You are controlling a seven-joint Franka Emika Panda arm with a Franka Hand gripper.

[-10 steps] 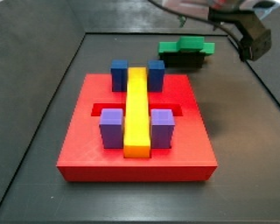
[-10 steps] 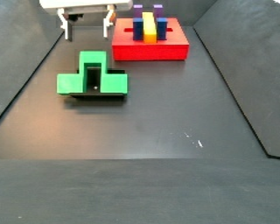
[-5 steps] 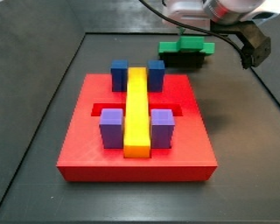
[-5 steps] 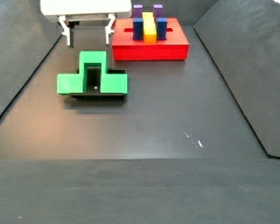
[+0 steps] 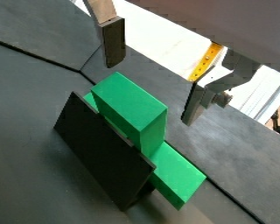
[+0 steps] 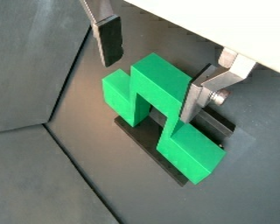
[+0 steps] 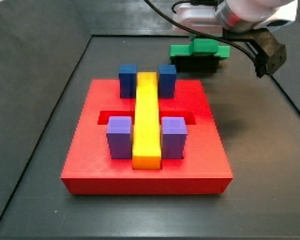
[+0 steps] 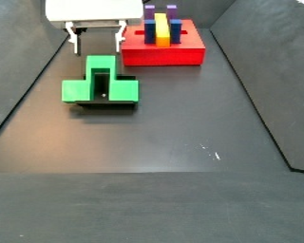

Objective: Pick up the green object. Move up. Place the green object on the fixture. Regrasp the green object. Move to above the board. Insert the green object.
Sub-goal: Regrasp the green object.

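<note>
Gripper (image 8: 96, 38) open, empty, fingers (image 6: 108, 39) slanting down, hovering above green object (image 8: 99, 84) resting on fixture (image 5: 101, 164).

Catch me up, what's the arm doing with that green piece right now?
The green object sits on the fixture, away from the board. The tool hangs open just above it, one finger on each side, not touching. Nothing is held. It looks lined up for the regrasp; the insertion is not yet done.
</note>
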